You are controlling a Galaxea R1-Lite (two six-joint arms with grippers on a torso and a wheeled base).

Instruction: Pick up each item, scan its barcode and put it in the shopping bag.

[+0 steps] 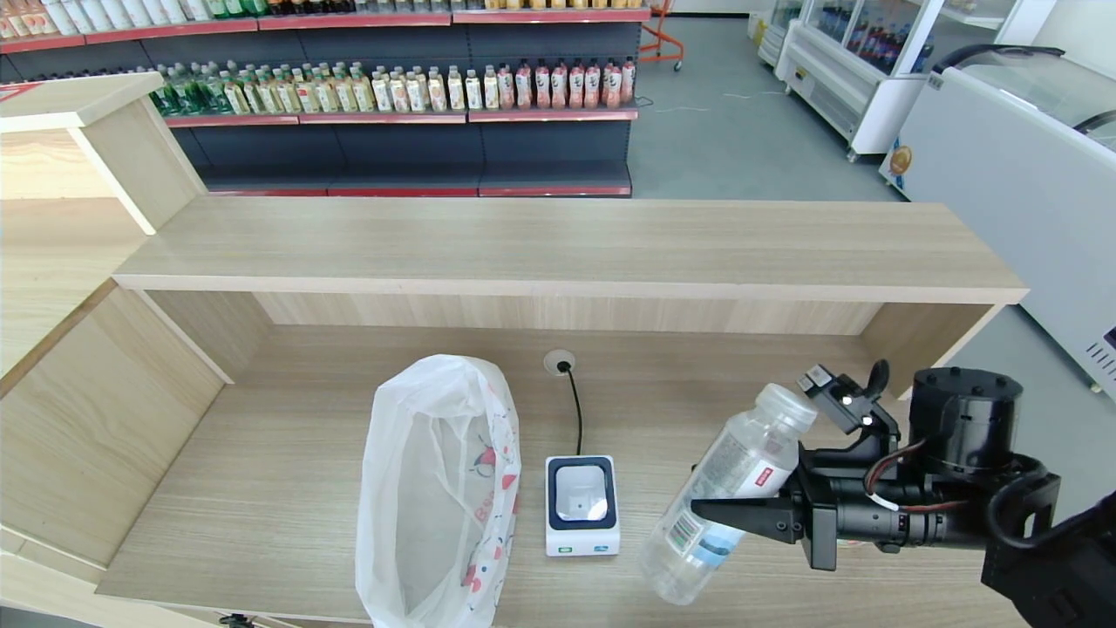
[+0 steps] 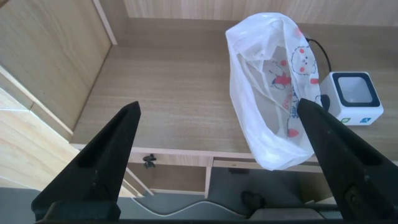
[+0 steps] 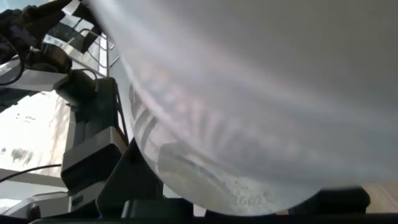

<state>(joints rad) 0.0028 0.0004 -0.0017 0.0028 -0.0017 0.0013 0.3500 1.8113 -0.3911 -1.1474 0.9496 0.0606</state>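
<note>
bag (image 1: 436,488) mouth open upward; scanner (image 1: 581,504) just beside; counter ledge (image 1: 567,244) overhangs rear.

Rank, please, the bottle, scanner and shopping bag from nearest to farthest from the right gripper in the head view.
1. bottle, held in the right gripper.
2. scanner, just to the gripper's left.
3. shopping bag, farther left, beyond the scanner.

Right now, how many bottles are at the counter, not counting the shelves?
1. The bottle is held tilted in the right gripper, above the counter, right of the scanner. The bag looks empty, but its folds could hide another.
</note>
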